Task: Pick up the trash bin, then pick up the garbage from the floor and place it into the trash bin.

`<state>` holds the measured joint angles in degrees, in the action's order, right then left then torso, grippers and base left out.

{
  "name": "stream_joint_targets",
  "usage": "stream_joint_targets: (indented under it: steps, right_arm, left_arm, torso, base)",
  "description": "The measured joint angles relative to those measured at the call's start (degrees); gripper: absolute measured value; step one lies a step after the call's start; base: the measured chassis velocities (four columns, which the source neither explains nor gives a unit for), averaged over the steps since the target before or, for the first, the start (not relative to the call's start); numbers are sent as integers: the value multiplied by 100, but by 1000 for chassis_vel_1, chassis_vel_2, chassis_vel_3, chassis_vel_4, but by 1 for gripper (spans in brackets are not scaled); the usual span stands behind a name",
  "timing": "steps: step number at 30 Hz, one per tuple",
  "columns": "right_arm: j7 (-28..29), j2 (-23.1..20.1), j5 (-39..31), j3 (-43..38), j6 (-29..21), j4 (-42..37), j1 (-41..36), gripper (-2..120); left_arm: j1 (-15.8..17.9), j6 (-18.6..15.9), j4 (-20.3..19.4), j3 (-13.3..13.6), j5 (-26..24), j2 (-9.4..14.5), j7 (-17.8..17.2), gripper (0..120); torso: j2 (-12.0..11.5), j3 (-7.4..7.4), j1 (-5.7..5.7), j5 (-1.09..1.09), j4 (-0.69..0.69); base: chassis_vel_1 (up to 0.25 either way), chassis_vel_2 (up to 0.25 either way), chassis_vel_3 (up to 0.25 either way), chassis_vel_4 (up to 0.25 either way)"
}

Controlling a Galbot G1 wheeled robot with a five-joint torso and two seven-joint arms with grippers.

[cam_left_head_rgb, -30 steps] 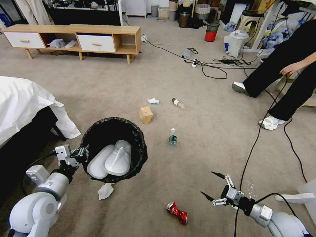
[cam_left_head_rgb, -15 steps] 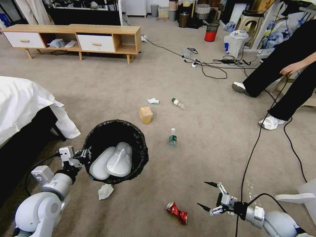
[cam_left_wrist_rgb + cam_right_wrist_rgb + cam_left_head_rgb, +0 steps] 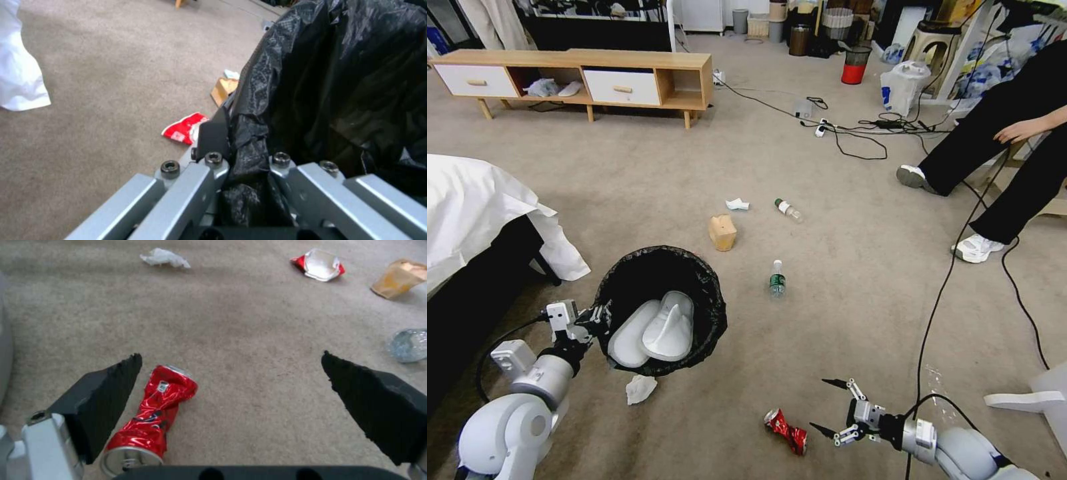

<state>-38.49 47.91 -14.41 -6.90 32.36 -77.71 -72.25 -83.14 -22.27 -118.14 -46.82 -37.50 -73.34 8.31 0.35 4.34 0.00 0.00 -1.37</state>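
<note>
The left gripper [image 3: 602, 315] is clamped on the trash bin's [image 3: 710, 293] black-lined rim at its nine o'clock side, arm bent low by the bed [image 3: 467, 200], holding the bin with two white slippers [image 3: 654, 330] inside. The right gripper [image 3: 827, 407] reaches low over the carpet, fingers spread wide, tips just at three o'clock of the crushed red can [image 3: 786, 431]. A tissue [image 3: 640, 388] lies at the bin's six o'clock.
</note>
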Motion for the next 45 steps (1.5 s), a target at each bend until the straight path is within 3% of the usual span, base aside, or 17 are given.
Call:
stream_joint_targets:
  steps: [13,24,45]
  right_arm:
    - [129,424,280,504,-88,693,584,100]
    - [97,540,481,693,-211,998,682,100]
    - [-196,1090,564,975,102,1755,1083,100]
  left_arm:
    - [-29,44,9,36,133,-110,18,4]
    - [-25,55,-4,47,171,-174,30,4]
    - [-52,75,-56,93,273,-260,58,4]
  torso:
    - [0,0,0,0,0]
    - [0,0,0,-1,0]
    - [0,0,0,-1,0]
  base:
    - [0,0,0,0]
    - [0,0,0,0]
    - [0,0,0,0]
